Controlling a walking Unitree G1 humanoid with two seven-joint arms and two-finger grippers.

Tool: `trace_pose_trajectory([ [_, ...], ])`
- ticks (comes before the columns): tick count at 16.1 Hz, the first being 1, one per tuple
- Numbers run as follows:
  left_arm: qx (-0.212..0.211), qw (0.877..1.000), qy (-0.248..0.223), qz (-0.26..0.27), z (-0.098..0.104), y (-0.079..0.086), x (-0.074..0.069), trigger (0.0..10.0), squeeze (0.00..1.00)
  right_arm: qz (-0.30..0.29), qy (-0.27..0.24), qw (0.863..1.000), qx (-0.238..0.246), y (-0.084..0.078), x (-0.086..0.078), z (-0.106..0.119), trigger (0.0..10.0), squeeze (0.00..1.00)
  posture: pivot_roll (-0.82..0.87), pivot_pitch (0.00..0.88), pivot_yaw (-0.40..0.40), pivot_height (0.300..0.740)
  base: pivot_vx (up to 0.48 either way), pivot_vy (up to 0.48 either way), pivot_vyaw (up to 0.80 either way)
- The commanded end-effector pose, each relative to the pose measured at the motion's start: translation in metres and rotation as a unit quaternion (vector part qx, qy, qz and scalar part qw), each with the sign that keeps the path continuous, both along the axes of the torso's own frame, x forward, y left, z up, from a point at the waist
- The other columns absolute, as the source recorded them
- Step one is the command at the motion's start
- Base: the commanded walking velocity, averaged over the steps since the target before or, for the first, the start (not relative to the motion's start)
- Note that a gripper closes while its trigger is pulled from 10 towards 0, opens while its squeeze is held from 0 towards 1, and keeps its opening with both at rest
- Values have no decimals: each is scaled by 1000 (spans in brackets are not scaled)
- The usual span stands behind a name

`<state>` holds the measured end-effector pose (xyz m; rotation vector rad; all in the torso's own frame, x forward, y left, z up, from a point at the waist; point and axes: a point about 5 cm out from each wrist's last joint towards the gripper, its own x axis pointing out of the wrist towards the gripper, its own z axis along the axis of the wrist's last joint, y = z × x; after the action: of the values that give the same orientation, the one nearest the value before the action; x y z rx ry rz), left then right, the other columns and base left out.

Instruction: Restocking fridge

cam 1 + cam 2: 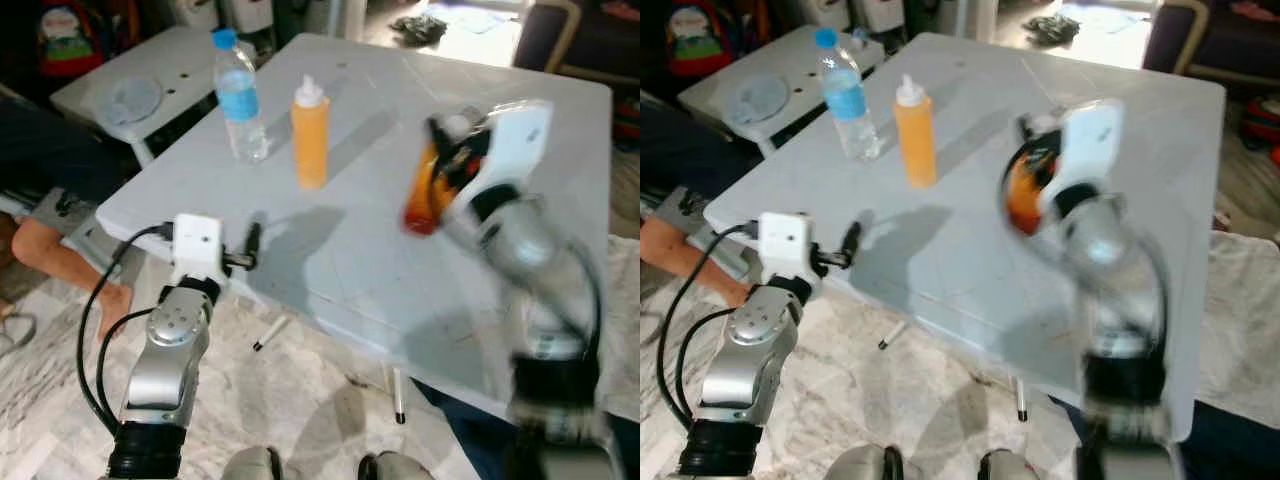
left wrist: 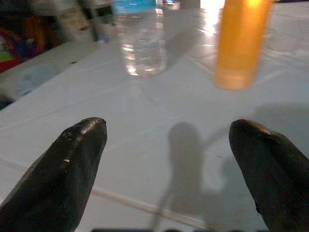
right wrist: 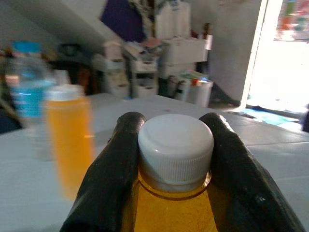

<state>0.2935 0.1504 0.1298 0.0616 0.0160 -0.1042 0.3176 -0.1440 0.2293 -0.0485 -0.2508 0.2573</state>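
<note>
My right gripper (image 3: pixel 175 145) is shut on the white-capped neck of an orange drink bottle (image 1: pixel 428 195), held tilted above the white table (image 1: pixel 400 270); the arm is blurred. Farther back on the table stand an orange squeeze bottle (image 1: pixel 310 135) with a white nozzle and a clear water bottle (image 1: pixel 240 98) with a blue cap and label. My left gripper (image 1: pixel 248 250) hovers at the table's near left edge, its fingers (image 2: pixel 72 169) open and empty, pointing toward the two standing bottles.
A second white table (image 1: pixel 140 85) with a grey plate (image 1: pixel 130 98) stands at the back left. A person's leg (image 1: pixel 60 255) shows at the left edge. Marble floor lies below, with cluttered shelves and a bright doorway behind.
</note>
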Motion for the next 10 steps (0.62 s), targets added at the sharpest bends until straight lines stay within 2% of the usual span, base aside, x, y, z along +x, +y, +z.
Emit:
trace_pose_trajectory([
  [1, -9, 1000, 8, 24, -1, 6, 1, 10000, 0, 24, 12, 999, 25, 13, -8, -5, 2863, 0, 31, 22, 51, 740, 0, 0, 0],
  [2, 5, 1000, -6, 8, 3, 3, 2, 10000, 0, 18, 24, 999, 41, 21, -16, -13, 10000, 0, 30, 22, 61, 740, 0, 0, 0],
  [5, 18, 1000, -9, -4, 5, 1, 4, 10000, 0, -5, 60, 997, 48, 25, -28, -23, 10000, 0, 22, 28, 81, 740, 0, 0, 0],
  [6, 24, 1000, -5, -10, 4, 0, 6, 10000, 0, -22, 103, 994, 40, 21, -38, -36, 10000, 0, 7, 29, 80, 740, 0, 0, 0],
  [7, 27, 1000, -2, -11, 2, 0, 7, 10000, 0, -30, 123, 991, 37, 18, -42, -42, 10000, 0, -1, 28, 80, 740, 0, 0, 0],
  [10, 26, 1000, -1, -11, 1, -4, 12, 10000, 0, -11, 210, 978, 2, 9, -61, -61, 10000, 0, -18, 25, 79, 740, 0, 0, 0],
])
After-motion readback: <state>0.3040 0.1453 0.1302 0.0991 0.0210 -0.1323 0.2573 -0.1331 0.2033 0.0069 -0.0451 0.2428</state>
